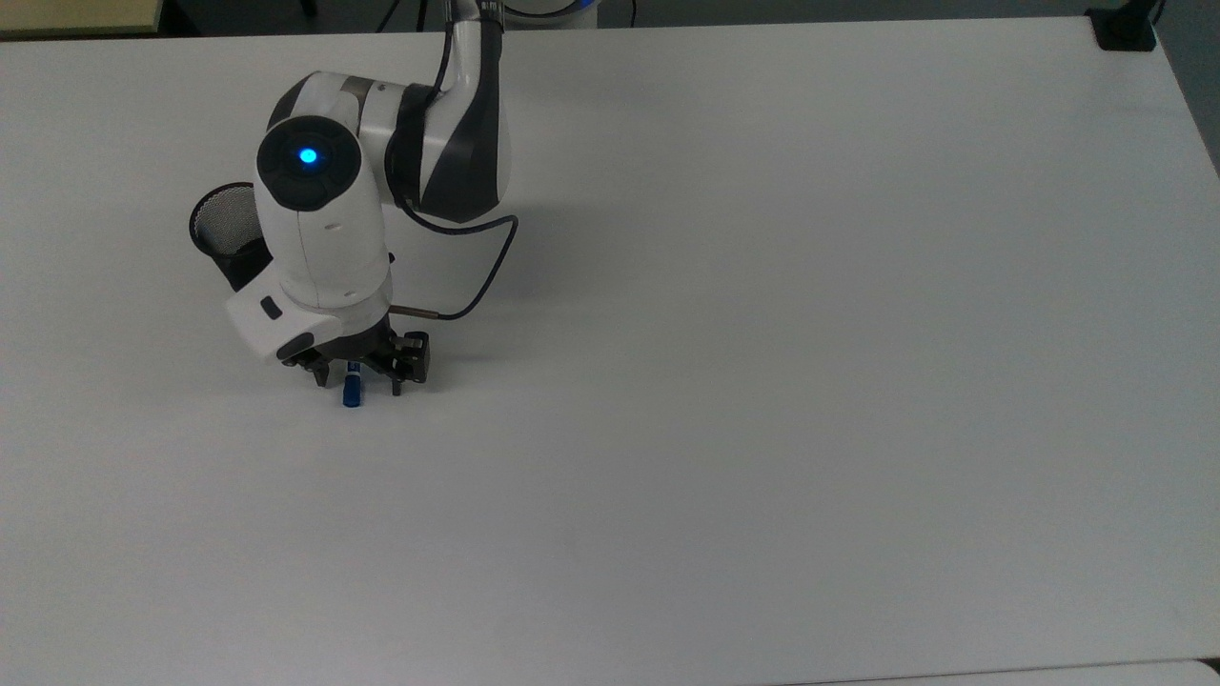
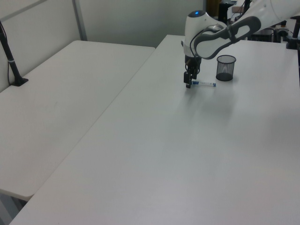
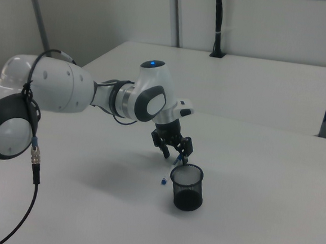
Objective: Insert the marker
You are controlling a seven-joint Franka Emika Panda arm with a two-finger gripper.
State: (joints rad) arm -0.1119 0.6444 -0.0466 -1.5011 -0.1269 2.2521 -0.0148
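The marker lies flat on the white table, with most of its barrel hidden under the arm's wrist in the top view and only the blue cap end showing. My gripper is open and low over the table, one finger on each side of the marker near that cap end. In the left view the gripper stands at the left end of the marker. The black mesh cup stands upright behind the arm, apart from the marker. In the right view the cup is in front of the gripper.
A black cable loops off the wrist on the top view's right. A black clamp sits at the table's far right corner. A second white table adjoins on the left view's left, with a black post.
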